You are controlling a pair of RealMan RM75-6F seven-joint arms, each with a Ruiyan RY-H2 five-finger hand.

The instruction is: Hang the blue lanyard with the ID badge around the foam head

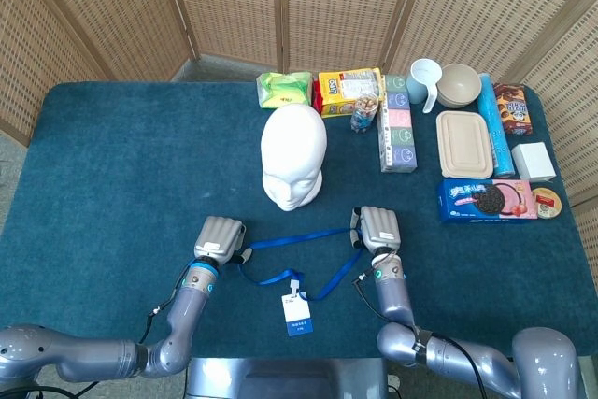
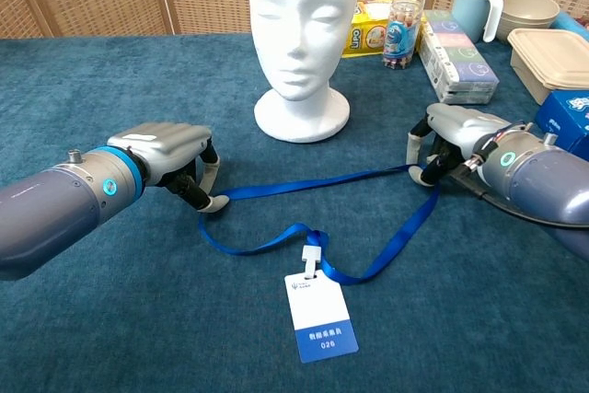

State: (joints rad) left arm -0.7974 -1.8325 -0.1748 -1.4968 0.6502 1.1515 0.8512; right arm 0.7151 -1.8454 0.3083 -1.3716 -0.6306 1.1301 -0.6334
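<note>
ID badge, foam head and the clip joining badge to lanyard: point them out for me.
ID badge (image 2: 319,318), chest view, middle of the card face.
Foam head (image 2: 302,16), chest view, on the nose.
Clip (image 2: 314,248), chest view, white clip at the lanyard's low point.
</note>
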